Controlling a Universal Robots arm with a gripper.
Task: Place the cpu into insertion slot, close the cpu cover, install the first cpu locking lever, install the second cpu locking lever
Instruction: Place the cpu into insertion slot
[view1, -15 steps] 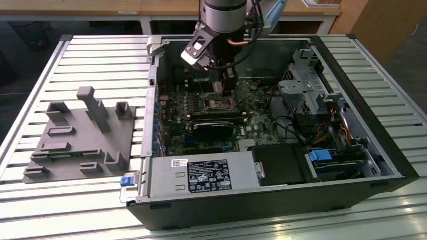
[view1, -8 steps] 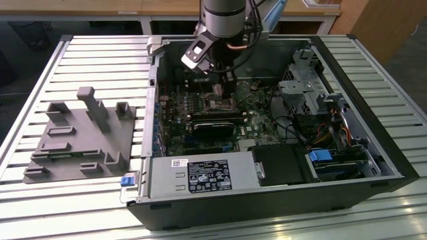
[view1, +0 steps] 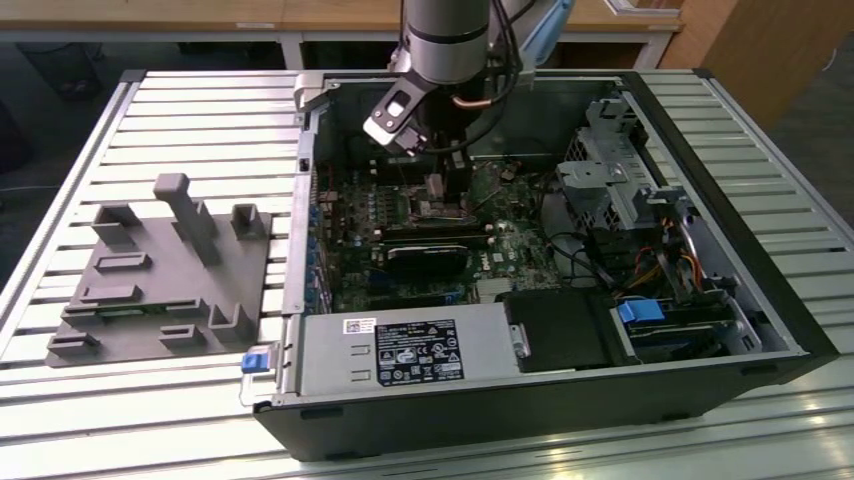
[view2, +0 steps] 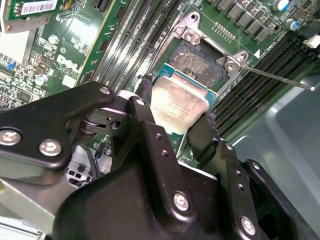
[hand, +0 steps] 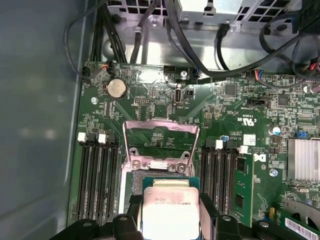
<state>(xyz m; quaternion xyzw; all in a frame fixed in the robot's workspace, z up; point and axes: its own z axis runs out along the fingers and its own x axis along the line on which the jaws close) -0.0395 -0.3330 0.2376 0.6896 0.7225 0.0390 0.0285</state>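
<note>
My gripper (view2: 177, 100) is shut on the cpu (view2: 181, 106), a square chip with a dull silver face, held by two opposite edges between black fingers (view2: 145, 97). The cpu hangs just off the insertion slot (view2: 197, 62), whose dark centre lies bare inside a metal frame. In the first wrist view the cpu (hand: 170, 210) sits between the fingers of the gripper (hand: 170, 217), and the cpu cover (hand: 160, 123) stands flipped open beyond it. A thin locking lever (view2: 280, 79) sticks out beside the slot. In the exterior view the gripper (view1: 438, 178) reaches down into the open computer case.
Memory slots (hand: 97, 170) flank the socket on both sides of the green motherboard (hand: 235, 115). Cables (hand: 240, 55) run along the case wall. A black cooler block (view1: 424, 255) and drive cage (view1: 614, 170) stand inside the case. A grey fixture (view1: 160, 270) sits on the slatted table at the exterior view's left.
</note>
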